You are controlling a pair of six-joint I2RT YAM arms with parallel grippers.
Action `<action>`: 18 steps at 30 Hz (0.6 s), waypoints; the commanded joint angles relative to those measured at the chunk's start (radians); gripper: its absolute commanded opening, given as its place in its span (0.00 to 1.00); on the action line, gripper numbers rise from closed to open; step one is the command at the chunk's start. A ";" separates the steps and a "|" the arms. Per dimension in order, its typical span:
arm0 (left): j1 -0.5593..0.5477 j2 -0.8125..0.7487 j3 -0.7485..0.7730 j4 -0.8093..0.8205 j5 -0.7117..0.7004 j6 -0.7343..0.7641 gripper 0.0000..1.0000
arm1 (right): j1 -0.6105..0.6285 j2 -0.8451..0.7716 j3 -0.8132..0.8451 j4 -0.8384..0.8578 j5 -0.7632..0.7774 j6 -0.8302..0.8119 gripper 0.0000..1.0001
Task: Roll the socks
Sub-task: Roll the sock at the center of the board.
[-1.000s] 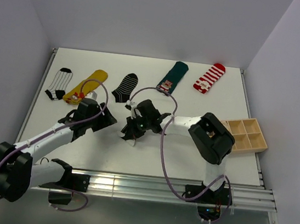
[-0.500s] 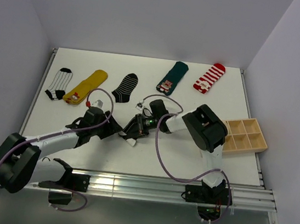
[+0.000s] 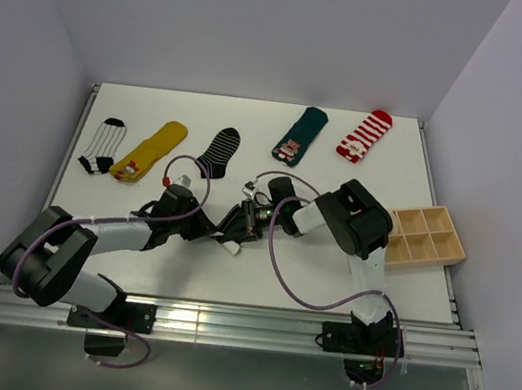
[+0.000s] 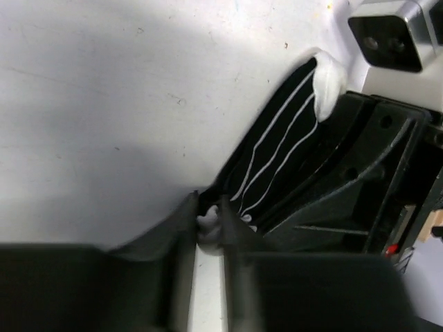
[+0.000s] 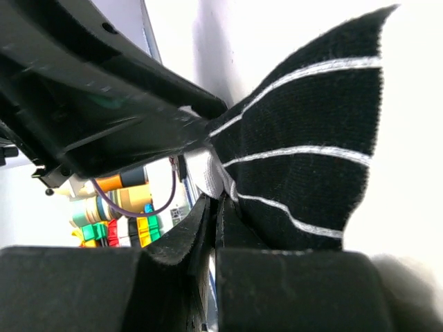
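Observation:
A black sock with thin white lines [image 3: 228, 236] is bunched on the table between my two grippers. My left gripper [image 3: 210, 232] reaches in from the left. In the left wrist view the left gripper [image 4: 208, 223] is shut on a bit of the sock's white edge, and the black sock [image 4: 277, 155] runs up to a white tip. My right gripper [image 3: 242, 223] comes from the right. In the right wrist view the right gripper [image 5: 216, 207] is shut on the black sock [image 5: 311, 173] at its white end.
Along the back lie other socks: a white one with black stripes [image 3: 102, 145], yellow [image 3: 152, 149], black with white stripes [image 3: 219, 151], dark green [image 3: 300, 135] and red-and-white striped [image 3: 364, 136]. A wooden compartment tray [image 3: 426, 236] stands at the right.
My left gripper has moved right up to the black sock and shut on its white edge. The right gripper has kept its hold and shifted a little to the right.

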 commanded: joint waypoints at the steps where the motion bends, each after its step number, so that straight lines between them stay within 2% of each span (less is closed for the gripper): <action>1: -0.019 0.039 0.034 -0.037 0.003 0.002 0.13 | -0.015 0.012 -0.017 -0.065 0.077 -0.055 0.00; 2: -0.021 0.047 0.051 -0.050 0.004 0.005 0.09 | -0.015 -0.008 -0.013 -0.110 0.093 -0.075 0.01; 4: -0.024 0.062 0.089 -0.106 -0.002 0.016 0.01 | -0.012 -0.033 0.001 -0.157 0.116 -0.133 0.10; 9: -0.025 0.090 0.210 -0.307 -0.057 0.079 0.00 | 0.018 -0.137 0.015 -0.298 0.218 -0.250 0.32; 11: -0.025 0.120 0.285 -0.410 -0.076 0.116 0.00 | 0.031 -0.203 0.012 -0.353 0.271 -0.311 0.36; 15: -0.024 0.179 0.394 -0.545 -0.085 0.163 0.00 | 0.082 -0.332 -0.016 -0.453 0.503 -0.423 0.40; 16: -0.025 0.190 0.422 -0.573 -0.083 0.170 0.00 | 0.117 -0.362 -0.028 -0.456 0.625 -0.454 0.40; 18: -0.025 0.213 0.447 -0.594 -0.083 0.177 0.00 | 0.155 -0.450 -0.063 -0.462 0.766 -0.480 0.40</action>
